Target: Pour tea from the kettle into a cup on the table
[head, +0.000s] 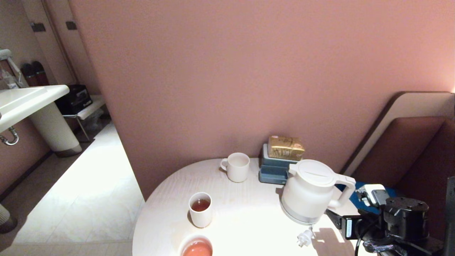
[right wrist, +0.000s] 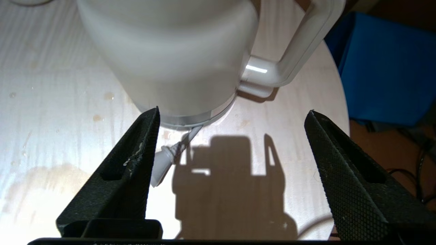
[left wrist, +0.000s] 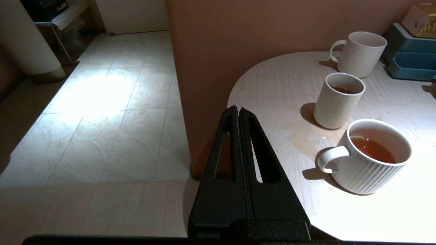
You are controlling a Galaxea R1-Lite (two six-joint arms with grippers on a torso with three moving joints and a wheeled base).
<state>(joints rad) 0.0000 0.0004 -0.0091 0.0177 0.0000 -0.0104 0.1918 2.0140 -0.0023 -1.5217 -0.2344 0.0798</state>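
- On the right side of the bench [head: 245, 220], near its edge, the kettle [head: 309, 193] stands upright, lid on, handle turned toward the right edge; its white plug [head: 305, 239] lies on the bench just in front of the base.
- The right claw [right wrist: 235, 122] sits low in front of the kettle at the right edge, its fingers spread wide and gripping nothing; the kettle base and handle lie just beyond the fingertips, apart from them.
- The left claw [left wrist: 238, 112] hangs off the left edge of the bench over the tiled floor [left wrist: 92, 119], fingers pressed together, nothing held.
- The cup [head: 200, 209] stands toward the left edge, well apart from the kettle, with dark tea [head: 200, 205] low inside it.
- A ribbed mug [head: 196, 246] of paler orange liquid stands at the front edge, just beside the cup.
- A second ribbed mug [head: 236, 166] stands near the back edge by the wall.
- A blue-grey tray stack [head: 273, 170] carrying a gold packet [head: 285, 147] sits at the back edge, just behind the kettle.
- A damp stain [left wrist: 299, 136] marks the bench surface beside the cup.
- No object lies between the right claw and the kettle handle.
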